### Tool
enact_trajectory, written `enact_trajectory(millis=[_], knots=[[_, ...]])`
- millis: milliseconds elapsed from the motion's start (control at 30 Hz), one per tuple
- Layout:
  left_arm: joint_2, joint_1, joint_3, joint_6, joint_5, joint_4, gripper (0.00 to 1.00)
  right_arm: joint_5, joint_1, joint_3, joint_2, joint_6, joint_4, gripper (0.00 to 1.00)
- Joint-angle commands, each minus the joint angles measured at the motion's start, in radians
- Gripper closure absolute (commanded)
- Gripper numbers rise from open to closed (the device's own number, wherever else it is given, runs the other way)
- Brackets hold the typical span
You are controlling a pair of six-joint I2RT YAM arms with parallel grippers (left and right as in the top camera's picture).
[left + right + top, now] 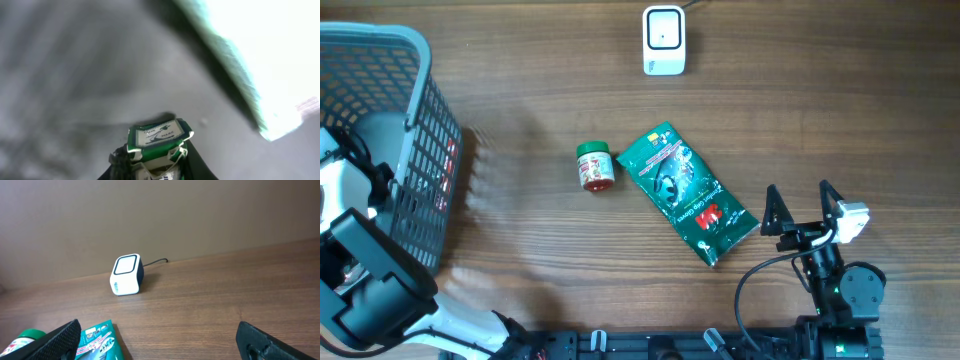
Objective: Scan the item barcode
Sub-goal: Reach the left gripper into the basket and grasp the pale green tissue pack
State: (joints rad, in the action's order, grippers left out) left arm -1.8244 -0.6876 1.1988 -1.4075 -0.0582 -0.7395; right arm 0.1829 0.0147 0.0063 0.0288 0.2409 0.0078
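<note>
In the left wrist view a green and white box [160, 134] with a printed label sits between my left gripper's [156, 156] dark fingers, which are closed against its sides over a blurred grey floor. The overhead view shows my left arm [360, 270] reaching into the grey basket [415, 60], with its gripper hidden there. The white barcode scanner [663, 40] [126, 275] stands at the far middle of the table. At the front right my right gripper [800, 192] [160, 342] is open and holds nothing.
A green foil pouch [686, 192] [100, 340] lies flat mid-table, just left of the right gripper. A small jar [595, 166] [25, 339] with a green lid and red label lies to its left. The scanner's cable runs off the far edge.
</note>
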Motion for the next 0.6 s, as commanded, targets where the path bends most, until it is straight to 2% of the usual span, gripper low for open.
enact_trajectory(millis=[0, 133, 233, 300, 367, 400, 533, 567], knots=[[0.094, -0.024, 0.123, 0.296, 0.074, -0.003, 0.87, 0.0, -0.002, -0.001, -0.006, 0.005, 0.006, 0.0], [0.307, -0.069, 0.398, 0.339, 0.201, -0.138, 0.89, 0.0, -0.001, -0.001, -0.006, 0.005, 0.006, 0.0], [0.459, -0.063, 0.48, 0.338, 0.328, -0.171, 0.88, 0.0, -0.002, -0.001, -0.006, 0.005, 0.006, 0.0], [0.56, 0.006, 0.48, 0.338, 0.402, -0.203, 0.89, 0.0, -0.002, -0.001, -0.006, 0.005, 0.006, 0.0], [0.605, 0.154, 0.476, 0.344, 0.401, -0.291, 0.89, 0.0, -0.002, -0.001, -0.006, 0.005, 0.006, 0.0], [0.607, 0.275, 0.47, 0.367, 0.386, -0.341, 0.91, 0.0, -0.002, -0.001, -0.006, 0.005, 0.006, 0.0], [0.489, 0.784, 0.403, 0.379, 0.137, -0.406, 0.87, 0.0, -0.002, -0.001, -0.006, 0.004, 0.006, 0.0], [0.447, 0.861, 0.393, 0.379, 0.111, -0.405, 0.87, 0.0, -0.001, -0.001, -0.006, 0.005, 0.006, 0.0]])
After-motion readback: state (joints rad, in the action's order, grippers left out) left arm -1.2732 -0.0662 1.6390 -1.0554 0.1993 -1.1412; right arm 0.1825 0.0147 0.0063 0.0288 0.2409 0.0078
